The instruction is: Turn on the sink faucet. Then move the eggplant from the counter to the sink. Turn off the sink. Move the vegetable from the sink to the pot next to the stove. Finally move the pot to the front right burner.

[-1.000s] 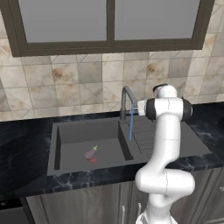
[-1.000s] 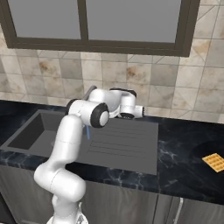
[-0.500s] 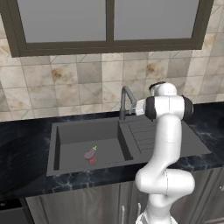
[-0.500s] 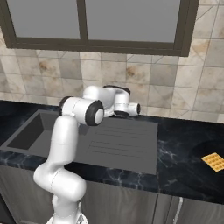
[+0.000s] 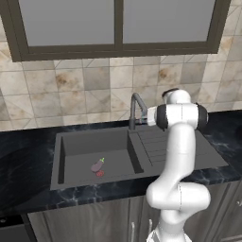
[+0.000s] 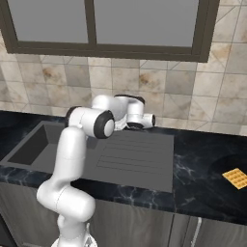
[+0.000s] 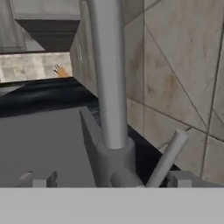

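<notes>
The black marble desk (image 5: 28,189) is running across the scene under the tiled wall. Set into it, the sink (image 5: 75,142) is lying with its basin toward nine o'clock and its ribbed drainboard wing (image 6: 130,154) toward three o'clock. The white arm (image 5: 177,156) is rising from the near edge and bending toward the back wall at about eleven o'clock.

The sink faucet (image 5: 136,109) is standing upright at the back rim of the sink, between basin and drainboard; in the hand view its stem (image 7: 109,78) is rising through the middle, with the small lever (image 7: 168,157) slanting up toward one o'clock.

The gripper (image 7: 109,180) is sitting right at the faucet's base with its jaws spread wide, one finger tip (image 7: 39,179) on each side of the stem, grasping nothing.

The eggplant (image 5: 98,165) is lying on the basin floor beside the red drain mark (image 5: 100,173), well apart from the gripper, toward seven o'clock of it in the left base view.

A small orange waffle-like item (image 6: 235,177) is resting on the desk far toward three o'clock.
</notes>
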Robot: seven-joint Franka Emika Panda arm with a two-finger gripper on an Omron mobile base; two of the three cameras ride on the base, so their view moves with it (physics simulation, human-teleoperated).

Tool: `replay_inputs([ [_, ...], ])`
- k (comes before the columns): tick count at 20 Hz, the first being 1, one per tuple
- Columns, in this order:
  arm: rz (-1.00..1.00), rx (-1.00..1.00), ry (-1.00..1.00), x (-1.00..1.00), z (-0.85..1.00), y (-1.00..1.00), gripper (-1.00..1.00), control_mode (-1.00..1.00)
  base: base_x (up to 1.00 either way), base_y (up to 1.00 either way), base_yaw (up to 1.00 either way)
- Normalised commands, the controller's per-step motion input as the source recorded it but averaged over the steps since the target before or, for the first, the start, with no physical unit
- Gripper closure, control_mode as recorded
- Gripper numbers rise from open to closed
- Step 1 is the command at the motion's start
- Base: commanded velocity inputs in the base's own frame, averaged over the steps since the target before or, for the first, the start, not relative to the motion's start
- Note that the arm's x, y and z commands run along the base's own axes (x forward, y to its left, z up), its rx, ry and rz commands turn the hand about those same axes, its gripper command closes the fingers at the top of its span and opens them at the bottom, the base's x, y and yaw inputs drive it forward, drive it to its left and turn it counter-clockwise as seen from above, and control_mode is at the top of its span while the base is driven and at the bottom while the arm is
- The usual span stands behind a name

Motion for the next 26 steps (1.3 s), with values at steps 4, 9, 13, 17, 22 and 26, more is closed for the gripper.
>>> replay_inputs([
  [4, 0.06, 0.02, -0.01, 0.0, 0.0, -0.29, -1.0, -1.0, 0.0, 0.0, 0.0],
  [9, 0.01, 0.0, 0.0, 0.05, 0.0, -0.36, -1.0, -1.0, 0.0, 0.0, 0.0],
  [13, -0.01, 0.0, -0.01, -0.14, 0.08, -0.26, -1.0, -1.0, 0.0, 0.0, 0.0],
  [17, -0.05, 0.0, -0.12, -0.85, 0.44, -0.02, -1.0, -1.0, 0.0, 0.0, 0.0],
  [22, -0.08, 0.0, -0.13, -0.98, 0.58, 0.0, -1.0, -1.0, 0.0, 0.0, 0.0],
  [26, -0.08, 0.0, -0.08, -0.95, 0.57, 0.02, -1.0, -1.0, 0.0, 0.0, 0.0],
])
